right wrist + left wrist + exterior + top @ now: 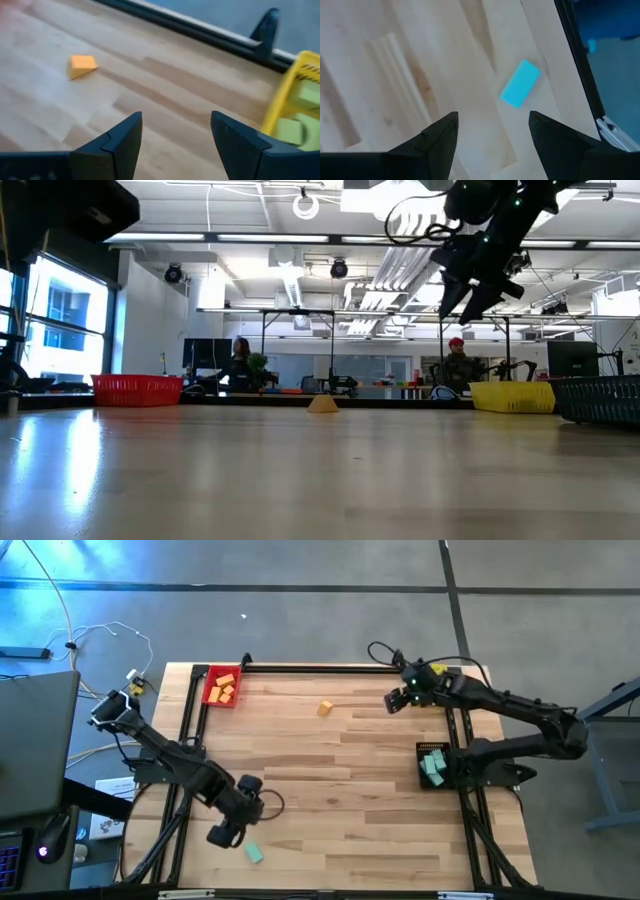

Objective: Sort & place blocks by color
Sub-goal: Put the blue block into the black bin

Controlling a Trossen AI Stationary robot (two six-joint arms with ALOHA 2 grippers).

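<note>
A teal bar block (pixel 520 83) lies flat on the wood near the table's near edge (pixel 254 853). My left gripper (pixel 492 120) hovers open just to its left (pixel 222 836), touching nothing. One orange block (pixel 81 65) rests on the table toward the far side (pixel 325 708) (pixel 322 404). My right gripper (pixel 176 120) is open and raised above the table to the right of it (pixel 393 702) (pixel 478 292), holding nothing. Orange blocks lie in the red tray (pixel 222 687). Teal blocks fill the dark tray (pixel 433 766). Light green blocks sit in the yellow tray (pixel 294 95).
The red tray (pixel 137 389) stands at the far left corner, the yellow tray (pixel 512 396) at the far right under my right arm, and the dark tray (pixel 600 398) at the right edge. A black frame rail (pixel 200 31) runs along the table's edges. People are in the room behind.
</note>
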